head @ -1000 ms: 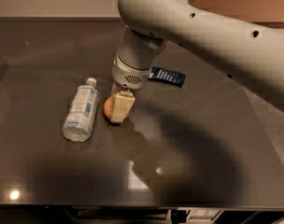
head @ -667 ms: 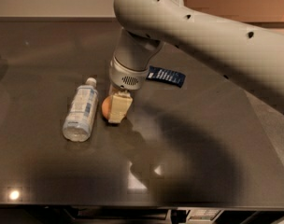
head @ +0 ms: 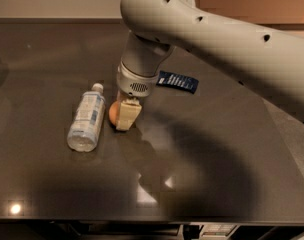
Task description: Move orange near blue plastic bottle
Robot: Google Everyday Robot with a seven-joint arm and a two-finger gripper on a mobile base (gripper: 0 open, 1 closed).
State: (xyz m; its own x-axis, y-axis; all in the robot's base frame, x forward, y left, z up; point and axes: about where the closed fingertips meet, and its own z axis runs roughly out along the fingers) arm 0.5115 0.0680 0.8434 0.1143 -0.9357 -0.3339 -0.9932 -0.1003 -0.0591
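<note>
The orange (head: 113, 112) is low over the dark table (head: 217, 154), just right of the blue plastic bottle (head: 87, 119), with a small gap between them. The bottle is clear, with a white cap and a white-and-blue label, and lies on its side with the cap pointing away. My gripper (head: 121, 118) comes down from the large pale arm (head: 202, 29) and is opening at the orange. Its near finger (head: 127, 115) covers the fruit's right side, so only the left part of the orange shows.
A flat dark blue packet with white stripes (head: 178, 81) lies on the table behind and to the right of the gripper. The table's front edge runs along the bottom of the view. The arm blocks the upper right.
The gripper and the orange have shifted slightly left, toward the bottle. The bottle and the packet have not moved.
</note>
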